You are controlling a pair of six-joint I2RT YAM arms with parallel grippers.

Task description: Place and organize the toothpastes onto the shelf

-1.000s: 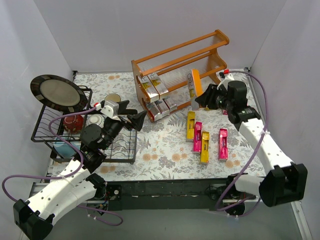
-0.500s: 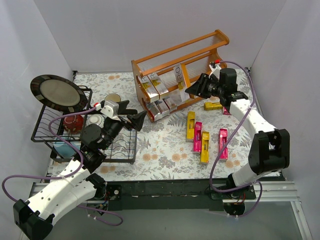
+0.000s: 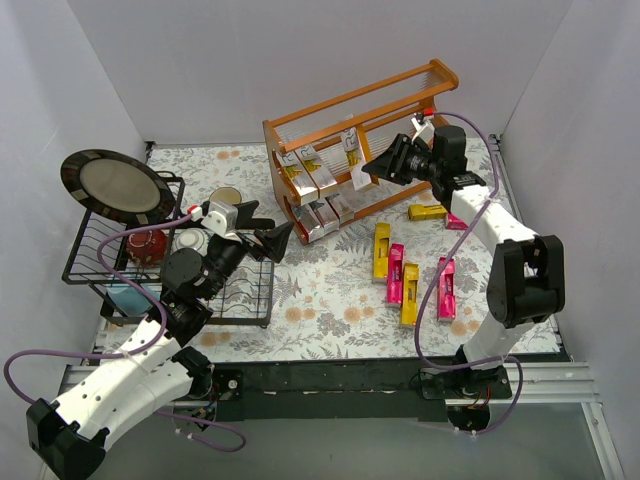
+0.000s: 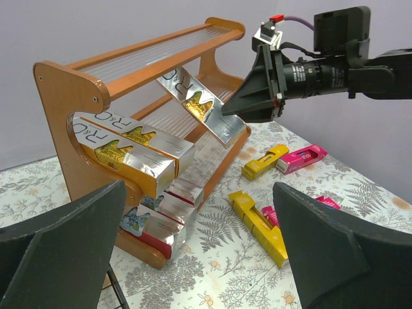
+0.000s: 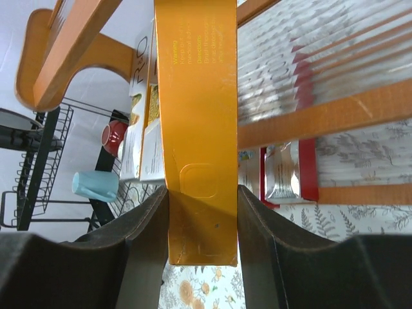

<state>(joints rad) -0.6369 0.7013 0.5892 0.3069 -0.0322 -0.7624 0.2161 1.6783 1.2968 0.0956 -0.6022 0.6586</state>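
Note:
The orange-brown shelf stands at the back of the table. Two silver-gold toothpastes lie on its middle tier at the left, and several silver ones lie on the bottom tier. My right gripper is shut on a silver-gold toothpaste and holds it tilted over the middle tier. In the right wrist view its gold side sits between the fingers. Six loose cartons, yellow and magenta, lie on the table. My left gripper is open and empty, left of the shelf.
A black wire dish rack at the left holds a dark plate, a red bowl and cups. White walls close in the back and both sides. One yellow carton and one magenta carton lie under my right arm.
My right gripper has carried its carton left and back, from in front of the shelf's right end to over the middle tier. The left arm has not moved.

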